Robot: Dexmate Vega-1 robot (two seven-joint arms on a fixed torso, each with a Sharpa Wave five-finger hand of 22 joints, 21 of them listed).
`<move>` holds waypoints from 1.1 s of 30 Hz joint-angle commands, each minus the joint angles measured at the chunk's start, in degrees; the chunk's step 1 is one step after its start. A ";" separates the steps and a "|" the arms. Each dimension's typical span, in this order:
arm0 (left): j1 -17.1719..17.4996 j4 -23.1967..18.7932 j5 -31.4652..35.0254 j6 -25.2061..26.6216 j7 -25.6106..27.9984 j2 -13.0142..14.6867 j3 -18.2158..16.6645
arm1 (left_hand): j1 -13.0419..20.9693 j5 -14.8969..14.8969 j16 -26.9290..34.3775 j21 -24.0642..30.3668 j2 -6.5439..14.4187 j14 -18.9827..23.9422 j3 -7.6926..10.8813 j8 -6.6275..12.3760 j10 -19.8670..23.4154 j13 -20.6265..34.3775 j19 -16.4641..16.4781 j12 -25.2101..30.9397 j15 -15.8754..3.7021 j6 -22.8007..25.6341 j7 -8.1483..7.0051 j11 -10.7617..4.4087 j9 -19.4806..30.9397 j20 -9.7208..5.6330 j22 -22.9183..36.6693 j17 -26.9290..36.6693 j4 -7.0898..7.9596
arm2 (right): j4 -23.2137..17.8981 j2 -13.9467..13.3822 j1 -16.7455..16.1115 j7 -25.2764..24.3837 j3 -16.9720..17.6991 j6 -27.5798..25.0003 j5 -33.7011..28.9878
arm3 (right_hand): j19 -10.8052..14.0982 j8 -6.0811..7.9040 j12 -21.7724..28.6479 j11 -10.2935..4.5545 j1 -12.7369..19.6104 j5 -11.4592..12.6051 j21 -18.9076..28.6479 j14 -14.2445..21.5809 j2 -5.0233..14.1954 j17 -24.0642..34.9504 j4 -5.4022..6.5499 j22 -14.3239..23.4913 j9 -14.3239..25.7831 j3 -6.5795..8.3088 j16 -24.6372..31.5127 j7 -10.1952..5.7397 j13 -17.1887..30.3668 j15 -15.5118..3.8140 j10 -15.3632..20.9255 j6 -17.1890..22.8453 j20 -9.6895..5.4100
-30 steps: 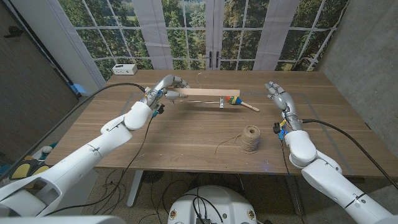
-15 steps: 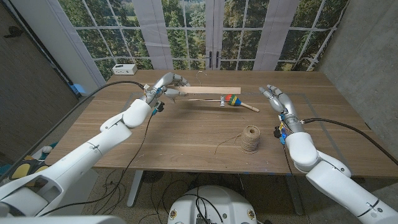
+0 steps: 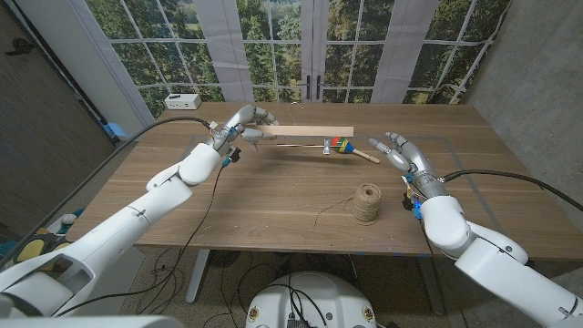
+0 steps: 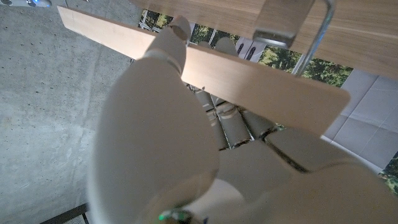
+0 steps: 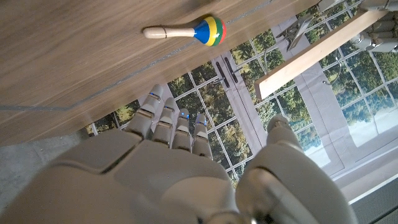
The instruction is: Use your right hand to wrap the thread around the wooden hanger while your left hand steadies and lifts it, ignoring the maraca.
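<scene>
While the left hand (image 3: pixel 244 125) grips the wooden hanger (image 3: pixel 305 134) by its left end at the far side of the counter (image 3: pixel 273 196), the hanger hangs lifted off the wood — a long pale bar running left to right, with a thin metal rod and a clip under it. From the left wrist camera you can see the fingers (image 4: pixel 176 38) curled over the flat bar (image 4: pixel 249 78), with the metal clip (image 4: pixel 278 25) and wire just past them.

The right hand (image 3: pixel 404 151) hovers over the right part of the counter, fingers spread apart and holding nothing. It's near the hanger's right end but not touching it. The right wrist camera shows the same thing — fingers (image 5: pixel 166 121) straight and apart, the hanger's end (image 5: pixel 317 53) off beyond them.

The thread (image 3: pixel 367 202) is a spool of brownish twine standing on the near-middle of the counter, just left of the right forearm, with a loose tail trailing out to the left across the wood. Neither hand touches it.

The maraca (image 3: pixel 351 148) — striped blue, yellow, green and red head, plain wooden handle — lies on the counter under the hanger's right end, handle pointing toward the right hand. A small white box (image 3: pixel 182 100) sits at the far left corner.
</scene>
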 commanded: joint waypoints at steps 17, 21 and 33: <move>-0.29 0.32 -1.27 -1.34 -2.10 -0.08 -0.20 | 2.08 0.93 7.07 5.76 8.68 11.23 6.64 1.47 0.33 1.85 0.68 0.22 -7.67 2.18 0.12 0.39 4.89 -4.46 2.19 10.87 4.91 | -14.69 -9.59 4.50 4.45 -10.43 -27.47 -5.52 | -0.98 -0.33 -0.51 -0.74 0.43 1.00 -0.35 -1.83 -1.77 0.21 -0.55 0.22 0.38 -1.09 -0.77 -0.19 0.25 -0.73 -2.79 -2.31 0.18; -0.13 0.06 -1.24 -1.29 -2.25 0.09 -0.25 | 1.96 0.98 7.08 5.97 8.62 11.15 6.92 1.37 0.40 2.18 0.66 0.21 -7.70 2.24 0.05 0.35 4.88 -4.50 2.06 11.20 4.92 | -16.33 -10.56 6.96 5.01 -13.58 -32.06 -6.22 | -0.99 -0.51 -0.57 -0.87 1.04 1.30 -0.34 -2.09 -2.08 0.17 -0.96 0.21 0.41 -1.14 -0.86 -0.50 0.28 -1.08 -3.51 -3.41 0.19; 0.47 -0.47 -0.96 -1.72 -1.78 0.25 -0.64 | 1.65 1.07 6.77 6.60 8.46 11.40 7.71 1.18 0.60 2.75 0.60 -0.06 -7.79 2.22 0.07 0.36 5.15 -4.53 1.63 11.31 4.90 | -20.81 -12.40 17.86 7.35 -25.38 -46.79 -6.23 | -0.26 -0.29 -0.26 -1.34 2.33 1.89 -0.07 -1.77 -2.62 0.09 -1.73 0.18 0.46 -1.18 -0.72 -0.90 0.33 -1.85 -3.69 -4.05 -0.11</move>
